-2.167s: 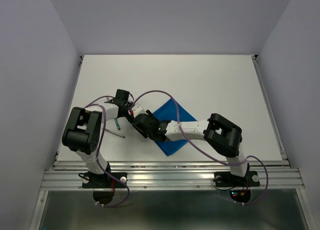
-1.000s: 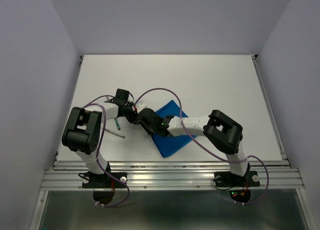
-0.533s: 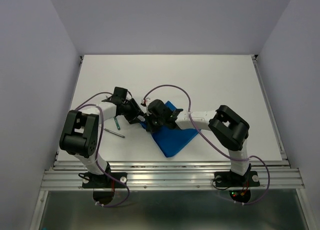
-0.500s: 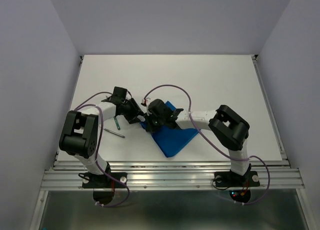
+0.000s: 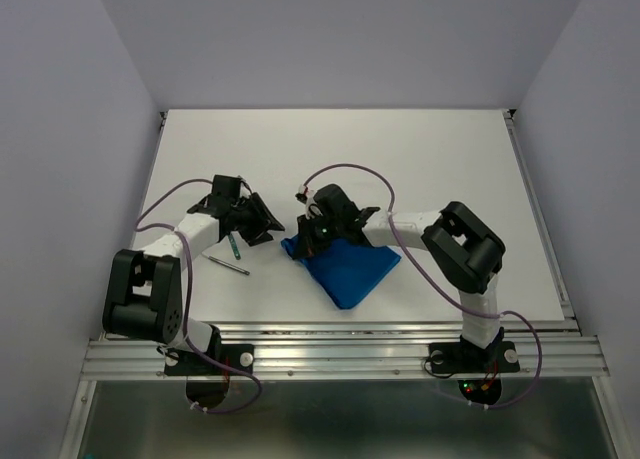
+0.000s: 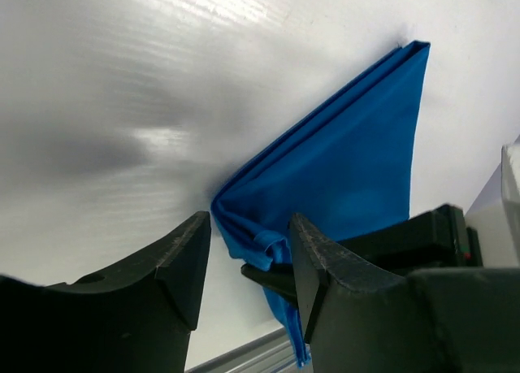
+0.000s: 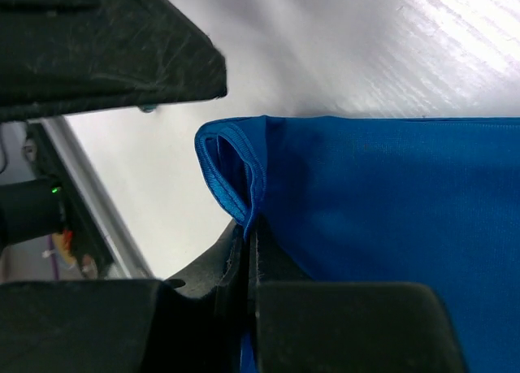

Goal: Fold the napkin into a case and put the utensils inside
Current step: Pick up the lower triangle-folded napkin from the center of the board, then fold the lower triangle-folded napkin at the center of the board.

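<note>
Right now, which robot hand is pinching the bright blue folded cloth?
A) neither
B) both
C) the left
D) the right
D: the right hand is shut on the folded corner of the bright blue cloth, while the left hand stands open with nothing in it.

Robotics lab, a closed test cell. Bare white worktop point(image 5: 400, 149) boxed on three sides by plain pale lavender walls point(image 5: 60, 129). Left arm point(image 5: 190, 235) and right arm point(image 5: 405, 222) stand bolted on an aluminium rail point(image 5: 340, 351) at the near edge, with purple cables point(image 5: 350, 166) looping loose.
</note>
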`<state>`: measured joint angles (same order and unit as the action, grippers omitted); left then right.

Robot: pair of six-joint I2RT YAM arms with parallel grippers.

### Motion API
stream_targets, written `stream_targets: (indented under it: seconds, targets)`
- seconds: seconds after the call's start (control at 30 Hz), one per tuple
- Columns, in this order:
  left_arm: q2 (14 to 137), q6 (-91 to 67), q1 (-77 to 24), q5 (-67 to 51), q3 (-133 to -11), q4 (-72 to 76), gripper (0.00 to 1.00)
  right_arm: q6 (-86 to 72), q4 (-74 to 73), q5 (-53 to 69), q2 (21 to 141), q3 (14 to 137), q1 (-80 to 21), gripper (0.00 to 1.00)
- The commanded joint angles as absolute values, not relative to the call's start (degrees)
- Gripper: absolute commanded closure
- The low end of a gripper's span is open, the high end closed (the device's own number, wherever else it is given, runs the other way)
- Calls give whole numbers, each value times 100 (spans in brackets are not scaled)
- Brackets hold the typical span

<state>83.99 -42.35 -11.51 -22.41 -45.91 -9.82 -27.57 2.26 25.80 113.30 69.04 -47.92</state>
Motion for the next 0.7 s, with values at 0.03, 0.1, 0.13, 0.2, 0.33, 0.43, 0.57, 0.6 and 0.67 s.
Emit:
stream_targets:
  seconds: [0.03, 0.1, 0.13, 0.2, 0.33, 0.43, 0.57, 0.6, 0.67]
  targets:
    - [7911, -3982, -1151, -2276, -4228, -1116, 49, -3234, 571, 3638, 11583, 7110, -4475, 99]
    - [7770, -3929, -1169, -2346, -4175, -1116, 54, -3287, 598, 3857, 11663, 7137, -4387, 99]
    - [7709, -3877, -1178, -2364, -4140, -1116, 59, -3339, 598, 4059, 11733, 7172, -4316, 99]
    - [7673, -3824, -1230, -2443, -4113, -1134, 63, -3401, 702, 4331, 11786, 7163, -4246, 99]
    - [7690, -3788, -1327, -2540, -4026, -1151, 74, -3577, 844, 4675, 11900, 7154, -4123, 99]
    - [7752, -3762, -1388, -2619, -4008, -1108, 79, -3700, 1002, 4991, 11988, 7154, -4061, 99]
    - [7945, -3727, -1468, -2663, -4078, -1029, 83, -3771, 1081, 5255, 12102, 7198, -3999, 99]
    - [7989, -3718, -1476, -2663, -4113, -1011, 83, -3771, 1081, 5291, 12137, 7224, -3947, 99]
    - [8155, -3700, -1512, -2654, -4227, -941, 83, -3797, 1099, 5335, 12182, 7216, -3946, 99]
